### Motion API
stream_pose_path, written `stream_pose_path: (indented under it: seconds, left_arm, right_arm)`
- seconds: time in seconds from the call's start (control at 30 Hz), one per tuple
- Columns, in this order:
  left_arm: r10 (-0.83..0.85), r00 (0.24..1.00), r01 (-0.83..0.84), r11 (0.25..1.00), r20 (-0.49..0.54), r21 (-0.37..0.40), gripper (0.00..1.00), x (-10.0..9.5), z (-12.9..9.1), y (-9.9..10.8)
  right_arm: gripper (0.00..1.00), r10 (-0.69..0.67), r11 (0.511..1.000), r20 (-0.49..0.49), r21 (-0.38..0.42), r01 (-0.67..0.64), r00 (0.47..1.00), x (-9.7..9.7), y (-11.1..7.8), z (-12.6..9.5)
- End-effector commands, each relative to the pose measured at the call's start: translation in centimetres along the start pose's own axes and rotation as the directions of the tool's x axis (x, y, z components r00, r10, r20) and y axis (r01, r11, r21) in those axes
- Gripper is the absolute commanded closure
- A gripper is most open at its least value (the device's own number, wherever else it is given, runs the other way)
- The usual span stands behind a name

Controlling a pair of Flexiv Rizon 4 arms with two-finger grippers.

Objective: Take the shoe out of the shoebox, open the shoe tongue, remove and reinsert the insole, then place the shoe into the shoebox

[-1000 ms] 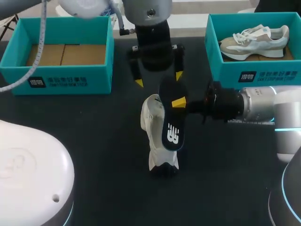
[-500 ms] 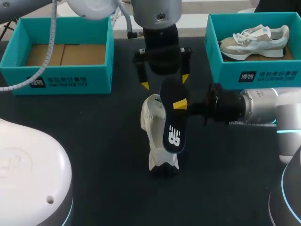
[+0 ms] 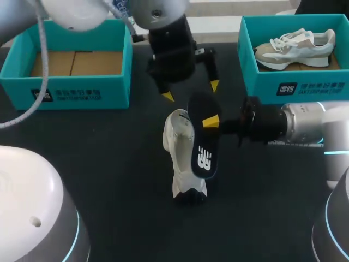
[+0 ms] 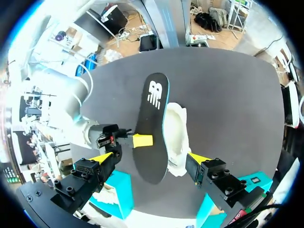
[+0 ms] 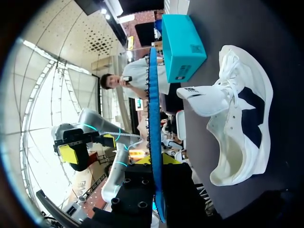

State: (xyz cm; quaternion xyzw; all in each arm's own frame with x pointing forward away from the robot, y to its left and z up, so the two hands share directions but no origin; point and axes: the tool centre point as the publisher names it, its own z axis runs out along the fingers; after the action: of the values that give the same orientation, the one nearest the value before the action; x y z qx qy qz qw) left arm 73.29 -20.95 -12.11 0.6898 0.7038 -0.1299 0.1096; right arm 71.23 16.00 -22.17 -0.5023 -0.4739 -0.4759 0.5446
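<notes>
Pinching the dark insole (image 3: 200,144) by one long edge, the right tool (image 3: 211,121) holds it just above the white shoe (image 3: 177,158) near the middle of the worktop (image 3: 120,164). The left tool (image 3: 191,90) hangs wide open, gripping nothing, beyond the shoe toward the far edge. Reinserting cleanly probably means angling one end into the shoe's opening first while the left tool steadies the shoe.

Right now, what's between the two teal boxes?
In the head view, only the left gripper, open, over bare table, between the empty shoebox and the shoebox with a shoe.
</notes>
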Motion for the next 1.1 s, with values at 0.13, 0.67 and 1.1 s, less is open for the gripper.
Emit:
stream_pose_path:
  seconds: [0.13,0.67,1.1]
  left_arm:
    - [-0.003,0.947,-0.006,1.0,0.322,0.026,0.0,3.9,-1.5,-1.4]
    - [-0.003,0.947,-0.006,1.0,0.322,0.026,0.0,3.9,-1.5,-1.4]
    - [-0.069,0.8,0.072,0.997,0.596,0.019,0.0,5.8,1.8,-0.9]
  right_arm:
    - [1.0,0.008,1.0,0.01,-0.005,-0.008,1.0,0.4,-0.4,-0.3]
    - [1.0,0.001,1.0,0.004,0.007,-0.001,1.0,0.2,-0.1,-0.5]
    - [1.0,0.003,1.0,0.0,0.007,-0.003,1.0,1.2,0.1,-0.5]
